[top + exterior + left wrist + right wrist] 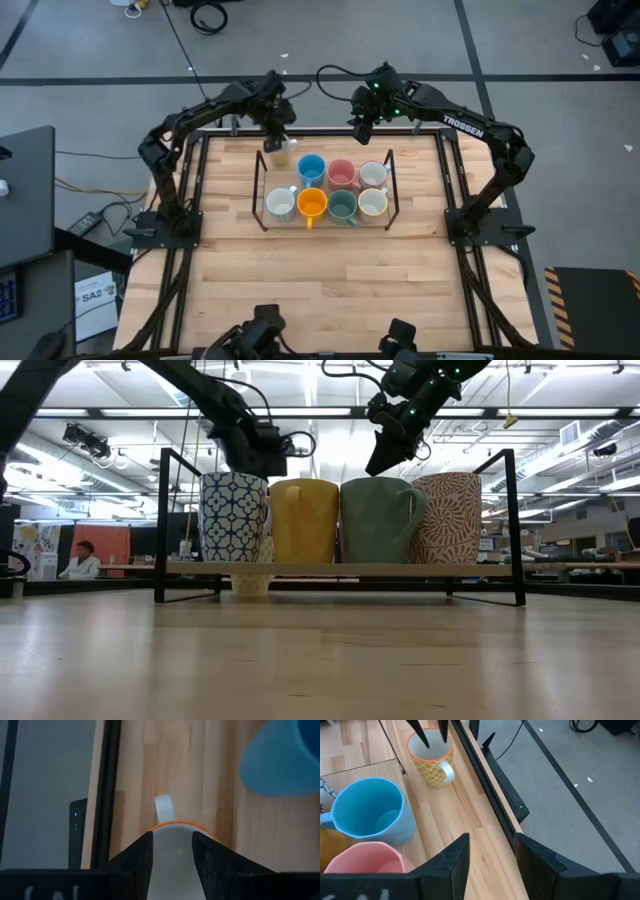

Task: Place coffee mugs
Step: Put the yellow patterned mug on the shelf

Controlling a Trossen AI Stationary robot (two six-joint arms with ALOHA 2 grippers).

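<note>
From above, seven ceramic coffee mugs stand on a black wire-framed rack point(262, 205) at the frame's centre: the blue mug point(311, 168), pink mug point(341, 173) and a cream mug point(373, 174) behind, four more in front. The left gripper point(279, 140) hangs over an eighth, the yellow-patterned cream mug point(278, 153), just outside the rack's upper left corner. The right gripper point(361, 126) hovers above the rack's back edge, holding nothing, jaws apart.

At table level, four front mugs fill the rack, the green mug point(377, 520) centre right; the eighth mug is mostly hidden behind the rack's lower left.

The left wrist view shows the dark fingers point(137, 865) open, above the mug's orange-edged rim point(175, 824), not visibly pressing it.

The right wrist view shows that mug at upper left, both fingertips above its mouth. A clean pinch on the wall, then a straight lift, would likely serve; the free rack slot is hard to make out.
</note>
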